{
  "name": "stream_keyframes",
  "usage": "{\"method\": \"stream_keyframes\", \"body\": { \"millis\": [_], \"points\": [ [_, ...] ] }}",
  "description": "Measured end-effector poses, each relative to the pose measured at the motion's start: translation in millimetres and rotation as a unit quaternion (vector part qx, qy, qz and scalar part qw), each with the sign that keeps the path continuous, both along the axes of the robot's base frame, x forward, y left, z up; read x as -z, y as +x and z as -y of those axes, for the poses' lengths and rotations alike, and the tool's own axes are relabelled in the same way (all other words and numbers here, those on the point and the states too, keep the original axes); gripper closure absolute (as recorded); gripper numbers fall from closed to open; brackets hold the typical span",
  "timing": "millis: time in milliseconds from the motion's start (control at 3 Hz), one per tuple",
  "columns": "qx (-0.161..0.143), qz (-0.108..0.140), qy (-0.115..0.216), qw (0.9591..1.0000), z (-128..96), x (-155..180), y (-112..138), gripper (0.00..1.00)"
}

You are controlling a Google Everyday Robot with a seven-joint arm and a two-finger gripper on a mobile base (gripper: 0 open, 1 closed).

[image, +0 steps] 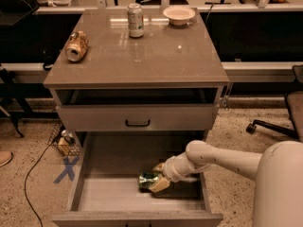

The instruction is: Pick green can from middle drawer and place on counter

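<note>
One green can point(146, 179) lying in the pulled-out middle drawer point(112, 195), toward its front right, tool point(155, 177) right up against it, honestly can't tell if it's clamped on, tan can point(76, 46), taller can point(135, 20) and bowl point(178, 14) up on the tabletop point(142, 60)

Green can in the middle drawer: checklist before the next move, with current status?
1. Gripper at the green can, inside the middle drawer: ok.
2. Firm grip on the can: cannot tell.
3. Can lifted off the drawer floor: not ok, it looks to lie on its side there.
4. Drawer open far enough for a lift out: ok.
5. Counter spot in front, apart from tan can, tall can and bowl: ok.
</note>
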State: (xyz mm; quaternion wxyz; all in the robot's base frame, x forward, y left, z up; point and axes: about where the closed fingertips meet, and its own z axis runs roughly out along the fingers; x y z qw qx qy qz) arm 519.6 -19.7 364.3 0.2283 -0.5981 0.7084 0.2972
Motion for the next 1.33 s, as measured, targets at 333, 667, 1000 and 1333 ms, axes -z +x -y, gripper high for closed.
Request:
{"method": "stream_keyframes", "body": {
  "millis": [333,667,1000,1333],
  "points": [
    [0.0,0.0,0.001,1.0,0,-4,0,0.86],
    [0.03,0.025,0.004,0.9992,31,-32,-10,1.0],
    [0.069,0.087,-0.001,0.9939,84,-101,-30,1.0],
    [0.124,0.139,-0.01,0.9825,163,-165,-52,1.0]
  ]
}}
